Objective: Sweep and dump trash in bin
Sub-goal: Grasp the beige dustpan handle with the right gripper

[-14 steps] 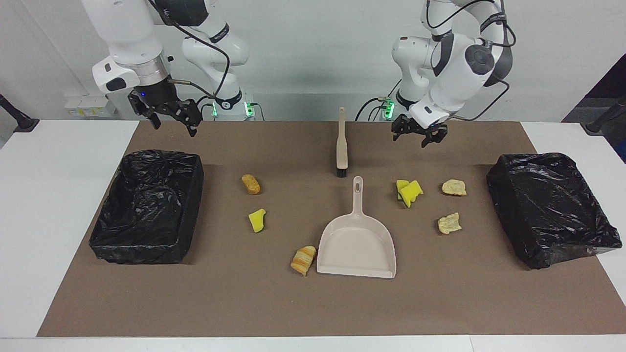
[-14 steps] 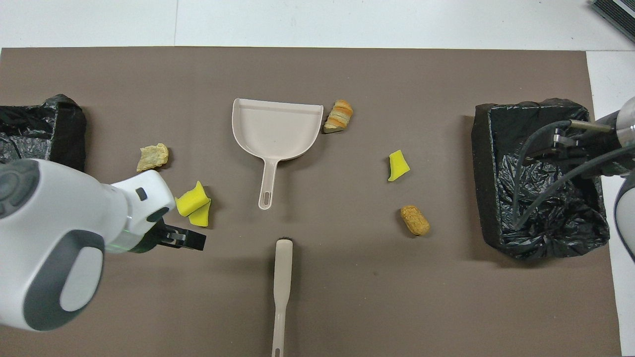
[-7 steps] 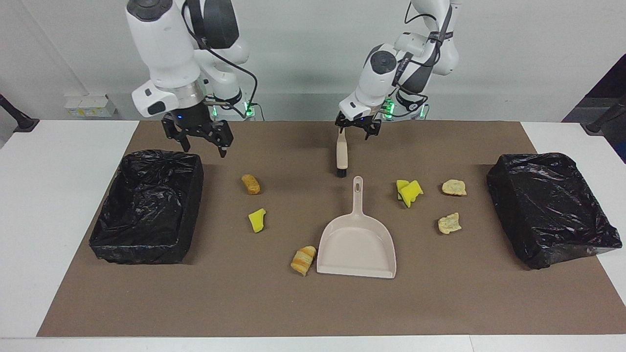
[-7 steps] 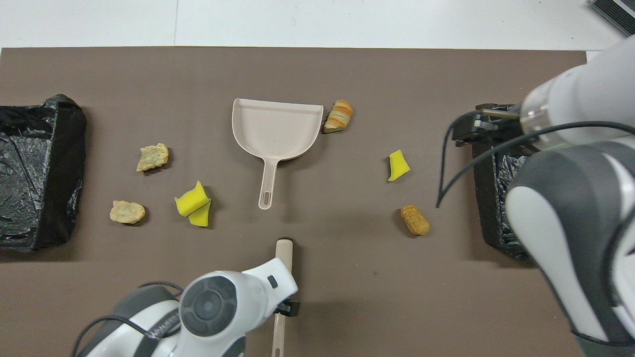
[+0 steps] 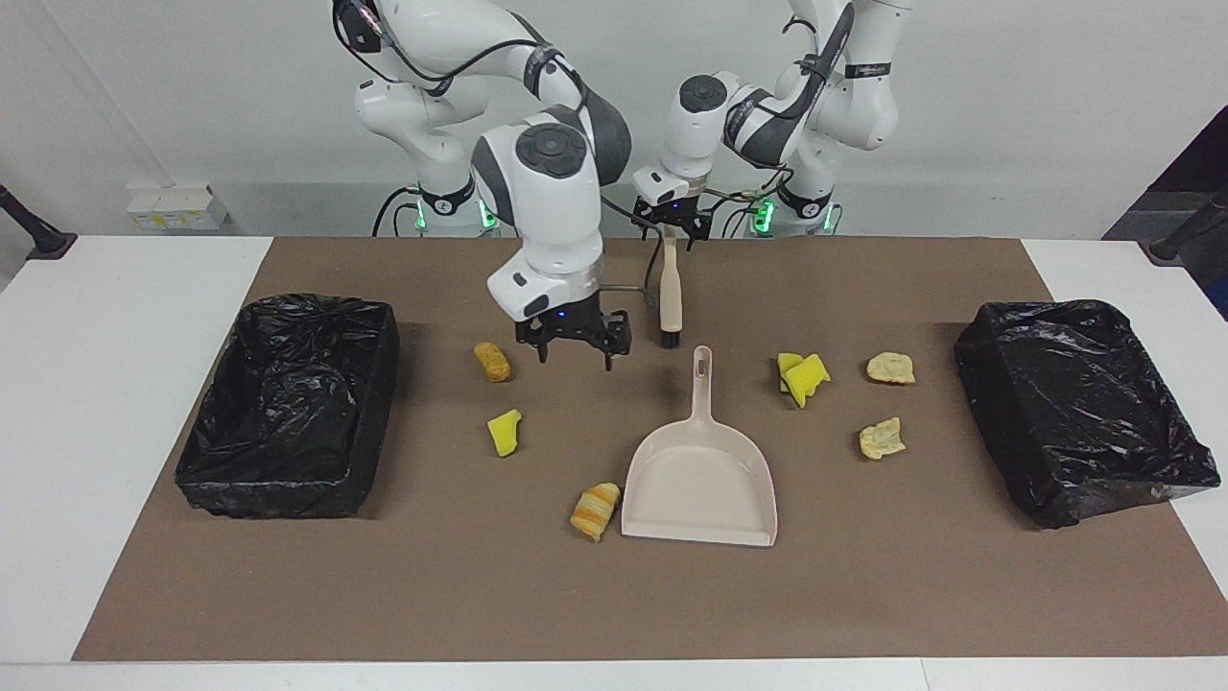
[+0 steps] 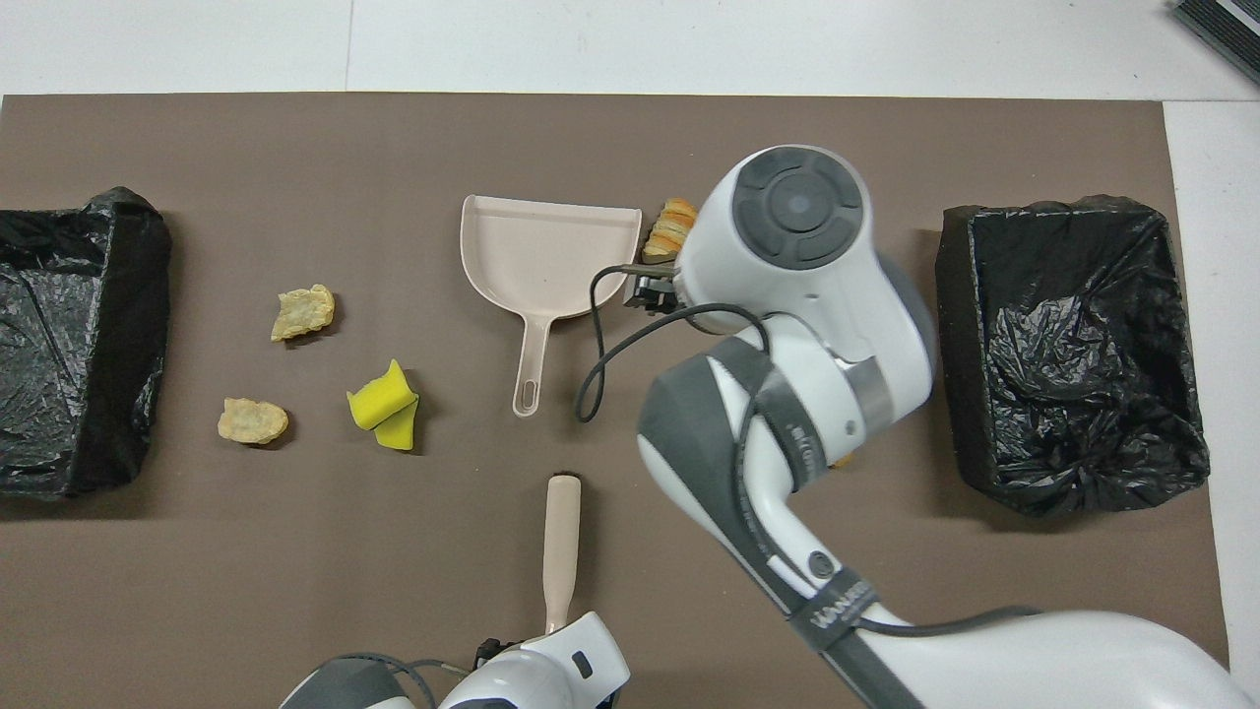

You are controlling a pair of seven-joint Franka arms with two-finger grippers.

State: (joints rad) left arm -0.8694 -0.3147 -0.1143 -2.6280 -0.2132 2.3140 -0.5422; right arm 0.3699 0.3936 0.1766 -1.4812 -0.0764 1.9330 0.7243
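beige dustpan [image 5: 698, 475], yellow sponge chunks [image 5: 802, 377], black bin liners [image 5: 288, 403]

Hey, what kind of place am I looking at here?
Likely a robotics lab: two Franka arms bolted at a white table, a brown mat with staged trash, a dustpan, and bag-lined bins.

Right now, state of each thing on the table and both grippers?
brush: flat on the mat, handle end at the left gripper.
dustpan: flat, empty, ungrasped.
trash: scattered on the mat, none in the pan.
bin at the right arm's end: open, lined, looks empty.
bin at the left arm's end: lined, bag bunched over it.
right gripper: open, empty, over the mat beside the bread roll.
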